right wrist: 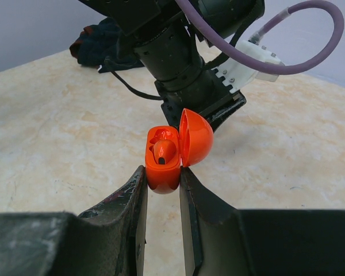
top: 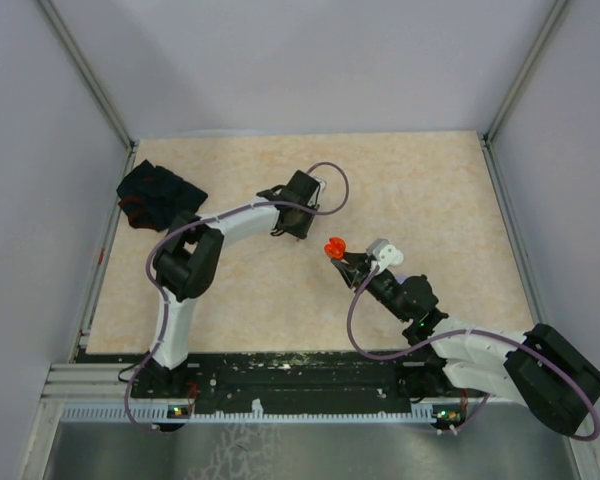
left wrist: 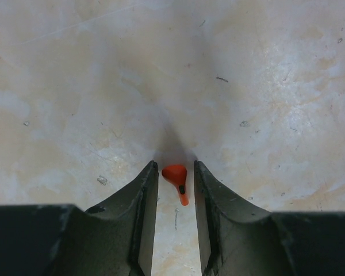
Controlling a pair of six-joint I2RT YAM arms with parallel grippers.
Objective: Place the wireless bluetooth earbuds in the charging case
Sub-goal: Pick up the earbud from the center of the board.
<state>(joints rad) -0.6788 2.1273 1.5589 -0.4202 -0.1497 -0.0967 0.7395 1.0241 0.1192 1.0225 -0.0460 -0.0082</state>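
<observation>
Left end effector [left wrist: 175,165], spread, straddles the earbud [left wrist: 176,175]. Likely light, slippery: grip its bulb. Right end effector [right wrist: 162,171] pinches the case [right wrist: 187,144].

Light: came bright and even from overhead.
Shadow: lay soft on the table [left wrist: 172,115] ahead of the left gripper [left wrist: 175,165].
Focus: fingers [right wrist: 103,230] of the right gripper [right wrist: 162,172] were blurred near the lens.

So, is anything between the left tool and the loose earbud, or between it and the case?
Nothing visible. The earbud lies on the table between the left tool fingers, not yet gripped. The right tool holds the case, lid open.
</observation>
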